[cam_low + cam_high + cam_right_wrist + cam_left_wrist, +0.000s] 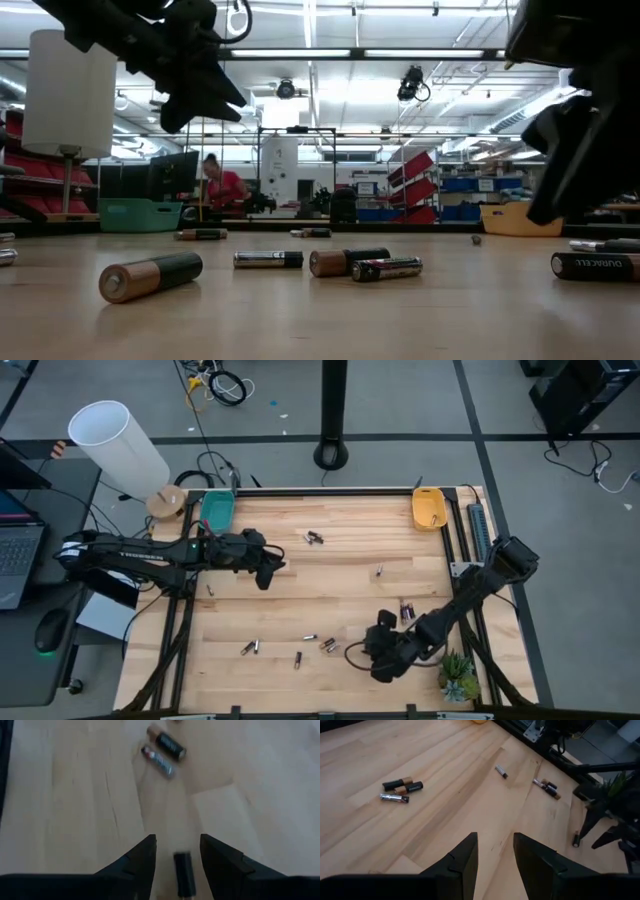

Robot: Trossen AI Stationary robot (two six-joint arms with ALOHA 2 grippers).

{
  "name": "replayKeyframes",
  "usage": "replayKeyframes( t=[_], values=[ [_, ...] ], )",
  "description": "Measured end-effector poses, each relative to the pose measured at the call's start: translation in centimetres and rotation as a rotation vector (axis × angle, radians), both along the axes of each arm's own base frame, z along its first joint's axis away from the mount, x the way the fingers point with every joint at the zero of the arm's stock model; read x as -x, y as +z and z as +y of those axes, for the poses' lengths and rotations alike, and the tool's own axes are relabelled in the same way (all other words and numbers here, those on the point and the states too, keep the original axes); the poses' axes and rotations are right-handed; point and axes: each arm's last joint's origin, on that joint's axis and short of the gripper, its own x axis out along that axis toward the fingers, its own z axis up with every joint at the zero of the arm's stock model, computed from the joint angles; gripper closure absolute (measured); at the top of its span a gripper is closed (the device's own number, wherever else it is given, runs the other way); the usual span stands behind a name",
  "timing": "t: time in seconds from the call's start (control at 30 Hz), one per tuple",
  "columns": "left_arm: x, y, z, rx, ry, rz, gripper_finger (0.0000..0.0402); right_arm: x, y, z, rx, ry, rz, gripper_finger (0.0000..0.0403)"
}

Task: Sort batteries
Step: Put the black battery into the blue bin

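Small dark and silvery batteries lie scattered on the wooden table: one group at the far middle, a single one, a pair, and several along the near side. My right gripper hangs low over the near right part of the table. It is open, and one dark battery lies on the wood between its fingers with a gap on each side. A pair of batteries lies just ahead of it. My left gripper is open and holds nothing, raised above the table's left middle.
A teal tray stands at the far left corner and an orange tray at the far right. A small green plant stands at the near right corner beside my right arm. A white cylinder stands off the table's far left.
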Motion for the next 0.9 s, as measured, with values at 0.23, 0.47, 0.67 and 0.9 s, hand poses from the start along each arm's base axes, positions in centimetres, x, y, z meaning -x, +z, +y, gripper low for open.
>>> replayKeyframes(
  t=[0.23, 0.47, 0.67, 0.9],
  values=[
    [-0.1, 0.3, 0.1, 0.004, 0.046, -0.034, 0.0265, 1.0, -1.2, 0.1, 0.007, 0.021, -0.081, 0.0241],
    [-0.1, 0.3, 0.2, -0.004, 0.061, -0.033, 0.0265, 2.4, -3.1, -1.0, 0.043, 0.03, -0.129, 0.0241],
    [-0.1, 0.3, 0.2, -0.002, 0.063, -0.033, 0.0265, 2.8, -3.8, -1.7, 0.037, 0.084, -0.155, 0.0242],
    [-0.1, 0.3, 0.2, 0.015, 0.072, -0.037, 0.0265, 2.7, -3.9, -1.7, 0.043, 0.101, -0.153, 0.026]
  ],
)
